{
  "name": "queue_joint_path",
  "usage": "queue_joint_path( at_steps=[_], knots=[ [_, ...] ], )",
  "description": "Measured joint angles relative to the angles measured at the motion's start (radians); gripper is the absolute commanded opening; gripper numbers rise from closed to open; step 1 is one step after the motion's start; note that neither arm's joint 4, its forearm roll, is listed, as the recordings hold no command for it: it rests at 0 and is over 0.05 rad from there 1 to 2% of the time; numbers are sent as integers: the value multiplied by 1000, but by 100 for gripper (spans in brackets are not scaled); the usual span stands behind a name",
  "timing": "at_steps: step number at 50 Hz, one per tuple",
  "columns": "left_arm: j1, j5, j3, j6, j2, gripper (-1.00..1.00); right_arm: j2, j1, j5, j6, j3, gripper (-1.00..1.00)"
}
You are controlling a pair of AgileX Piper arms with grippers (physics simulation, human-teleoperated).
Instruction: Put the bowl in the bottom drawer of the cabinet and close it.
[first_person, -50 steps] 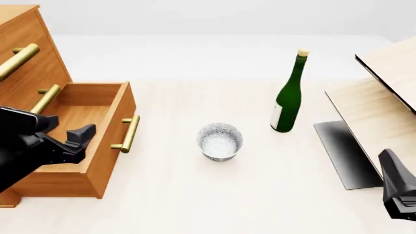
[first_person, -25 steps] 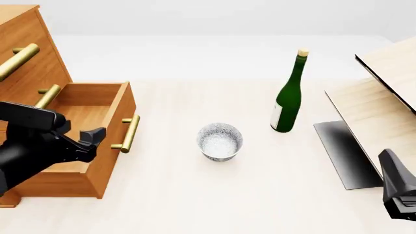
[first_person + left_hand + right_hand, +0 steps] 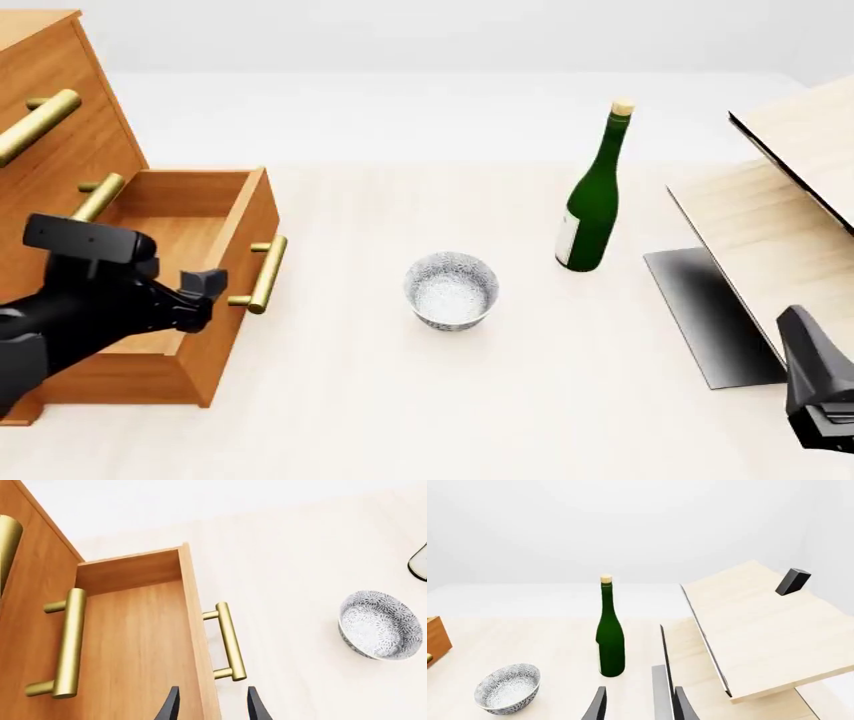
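Where bottom drawer (image 3: 187, 235) gapes, bowl (image 3: 451, 289) apart

You see only part of the cabinet (image 3: 54, 120), cut at the front view's left edge, the left arm hides part of the bottom drawer (image 3: 200, 215), and the right gripper (image 3: 817, 385) runs off the corner.
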Motion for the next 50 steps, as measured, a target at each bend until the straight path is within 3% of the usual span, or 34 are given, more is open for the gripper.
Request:
queue_joint_path(
  at_steps=[50],
  knots=[
    [-1, -90, 10, -92, 190, 100, 0, 0, 0, 0, 0, 100]
  ],
)
